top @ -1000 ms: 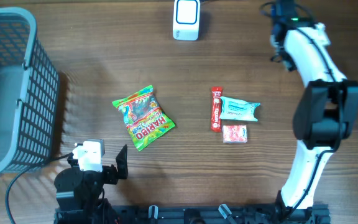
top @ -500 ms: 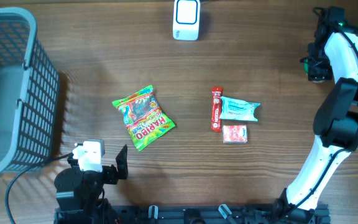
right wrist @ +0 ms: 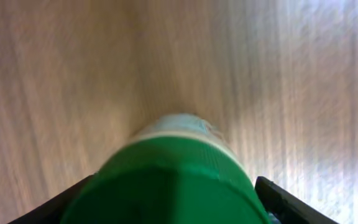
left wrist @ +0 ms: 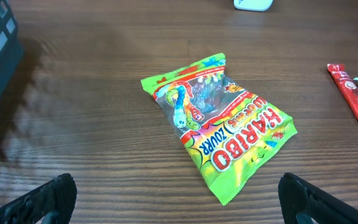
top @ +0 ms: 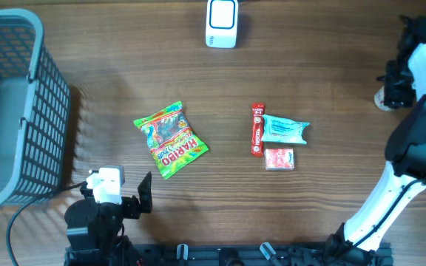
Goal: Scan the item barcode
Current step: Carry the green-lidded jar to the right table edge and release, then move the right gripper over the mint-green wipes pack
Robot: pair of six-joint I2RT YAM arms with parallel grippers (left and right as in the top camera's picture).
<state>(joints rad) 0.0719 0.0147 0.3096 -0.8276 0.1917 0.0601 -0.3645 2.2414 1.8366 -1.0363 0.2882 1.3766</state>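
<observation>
From overhead I see the white scanner (top: pixel 221 22) at the top centre and the right gripper (top: pixel 390 90) at the far right edge, over a small pale container (top: pixel 381 98) on the table (top: pixel 324 214). The mesh basket (top: pixel 50 111) fills the upper left. A Haribo bag (top: pixel 170 139), red stick (top: pixel 257 129), pale blue packet (top: pixel 285 130) and pink packet (top: pixel 279 159) lie mid-frame. The left gripper (top: pixel 117 196) sits at the bottom left. In my left wrist view its jaws are spread wide with nothing between them, and the Haribo bag (left wrist: pixel 219 127) lies ahead. The right wrist view is blurred. The container's green cap (right wrist: pixel 166 180) fills the gap between the fingers (right wrist: pixel 284 199), and I cannot tell whether they grip it.
</observation>
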